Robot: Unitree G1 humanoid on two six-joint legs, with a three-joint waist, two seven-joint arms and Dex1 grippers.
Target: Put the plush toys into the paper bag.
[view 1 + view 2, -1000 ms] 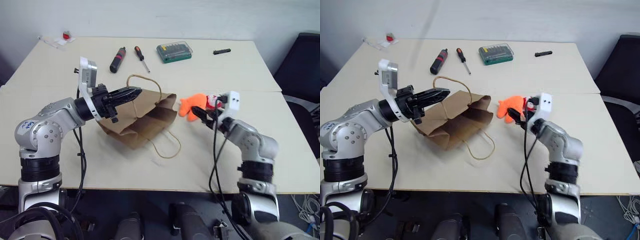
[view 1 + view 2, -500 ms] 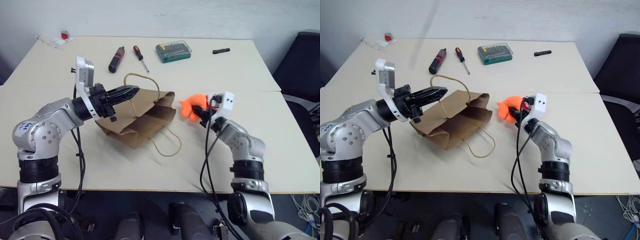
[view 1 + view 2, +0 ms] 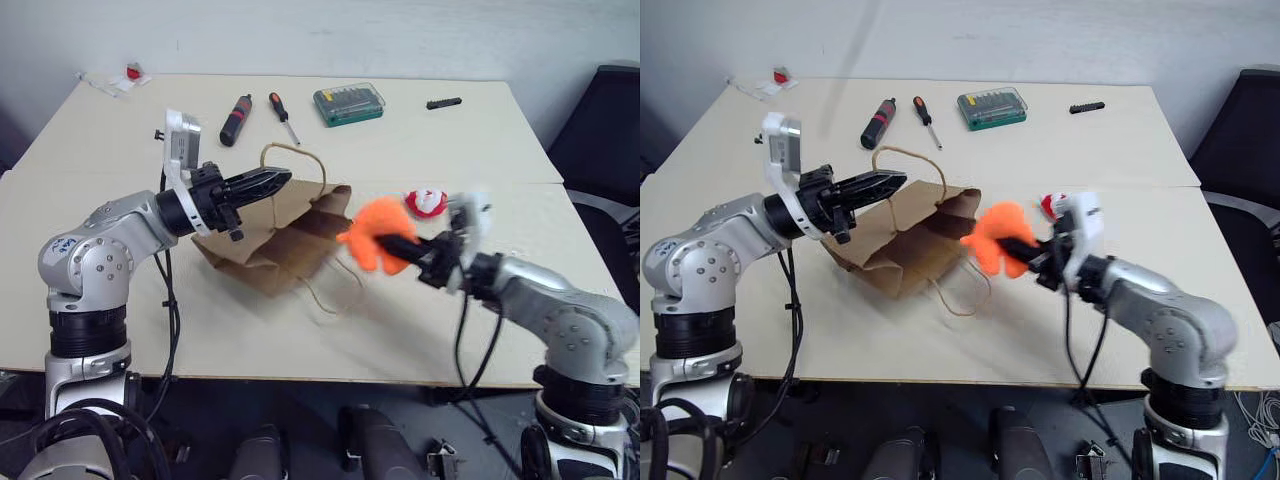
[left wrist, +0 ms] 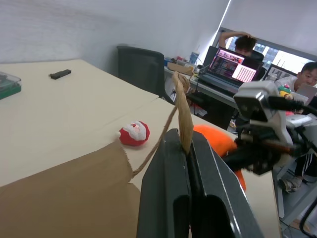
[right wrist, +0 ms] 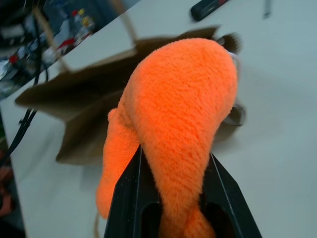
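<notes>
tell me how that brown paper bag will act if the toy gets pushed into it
The paper bag will probably flop: it lies slumped, mouth held up by one handle in the left gripper. It looks light, so it may slide on the table. The orange plush toy looks soft, unlikely to tear it.

right claw [image 3: 405, 245] motion-blurred, paper bag [image 5: 84, 94] blurred, bag interior hidden

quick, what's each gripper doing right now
Left gripper: shut on the paper bag's upper cord handle, holding it up.
Right gripper: shut on the orange plush toy, carried in the air near the bag's mouth.
</notes>
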